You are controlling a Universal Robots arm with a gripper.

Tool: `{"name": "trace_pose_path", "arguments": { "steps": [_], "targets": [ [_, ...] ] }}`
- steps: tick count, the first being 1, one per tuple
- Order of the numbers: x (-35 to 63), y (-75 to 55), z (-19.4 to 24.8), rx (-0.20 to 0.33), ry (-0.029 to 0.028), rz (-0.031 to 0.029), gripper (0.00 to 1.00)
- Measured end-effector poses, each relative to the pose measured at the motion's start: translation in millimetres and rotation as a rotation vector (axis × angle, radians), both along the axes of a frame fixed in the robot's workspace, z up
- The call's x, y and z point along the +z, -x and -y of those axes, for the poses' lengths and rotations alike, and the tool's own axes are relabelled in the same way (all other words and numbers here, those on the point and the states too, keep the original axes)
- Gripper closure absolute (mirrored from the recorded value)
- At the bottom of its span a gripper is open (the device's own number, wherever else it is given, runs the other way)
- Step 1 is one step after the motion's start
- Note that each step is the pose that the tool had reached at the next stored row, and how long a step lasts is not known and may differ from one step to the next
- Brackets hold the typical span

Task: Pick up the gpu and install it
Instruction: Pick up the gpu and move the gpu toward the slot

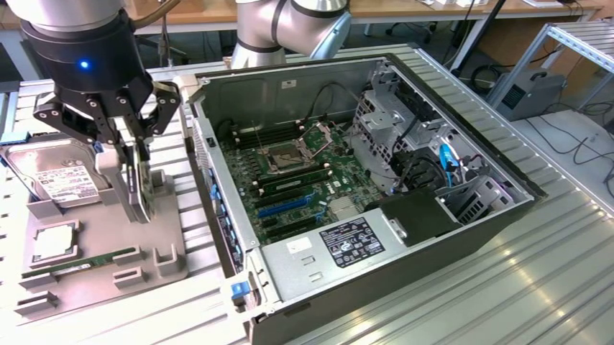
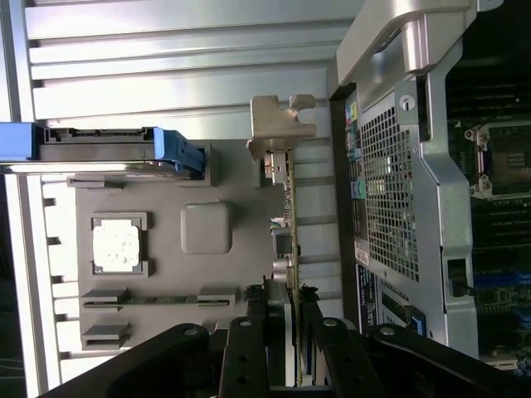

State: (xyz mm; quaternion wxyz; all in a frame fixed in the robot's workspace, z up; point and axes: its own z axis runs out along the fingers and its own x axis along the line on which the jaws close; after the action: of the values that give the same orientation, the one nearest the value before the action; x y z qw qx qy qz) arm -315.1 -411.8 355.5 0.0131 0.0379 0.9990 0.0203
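Observation:
The gpu (image 1: 137, 183) is a thin card held on edge, its pale metal bracket (image 2: 279, 126) at the end away from the gripper. My gripper (image 1: 123, 133) is shut on the card over the grey parts holder (image 1: 163, 255), at the exterior view's left of the open computer case (image 1: 287, 277). In the wrist view the card's edge (image 2: 292, 240) runs straight out from between the two black fingers (image 2: 246, 348), which press on both of its faces. I cannot tell whether the card's lower end still touches the holder.
On the holder lie a hard drive (image 1: 57, 176), a square processor (image 1: 53, 244) and a green memory stick (image 1: 82, 262). The case lies open, with its motherboard (image 1: 298, 180) and black cables inside. Ribbed metal table (image 1: 499, 287) surrounds it all.

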Motion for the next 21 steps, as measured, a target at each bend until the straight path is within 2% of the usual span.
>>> {"name": "trace_pose_path", "arguments": {
  "steps": [5, 12, 21],
  "targets": [
    [2.3, 0.0, 0.0, 0.0, 0.0, -0.0001, 0.73],
    [11.5, 0.0, 0.0, 0.0, 0.0, 0.0, 0.73],
    [13.4, 0.0, 0.0, 0.0, 0.0, -0.0001, 0.73]
  ]
}}
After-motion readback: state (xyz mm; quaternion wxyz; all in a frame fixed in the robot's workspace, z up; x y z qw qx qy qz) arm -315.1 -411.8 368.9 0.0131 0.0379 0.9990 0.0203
